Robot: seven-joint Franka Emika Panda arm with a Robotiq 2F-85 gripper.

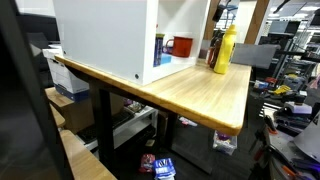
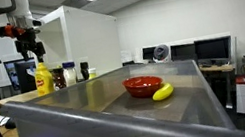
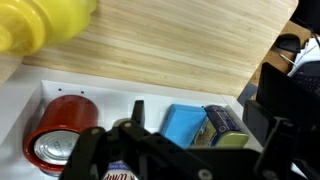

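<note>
While the jaws hung wide and empty above it, the yellow bottle (image 2: 42, 79) stood upright on the worktop (image 1: 200, 95), just beside a white cabinet (image 1: 100, 35). It looked light, smooth and squeezable, so a gentle hold around its middle seemed best. Farther in, a red cup (image 3: 62, 135) and blue box (image 3: 182, 125) sat inside it.

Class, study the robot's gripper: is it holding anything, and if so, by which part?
Nothing is held. The gripper hangs open in the air near the top of the yellow plastic squeeze bottle, jaws apart, touching nothing.
</note>
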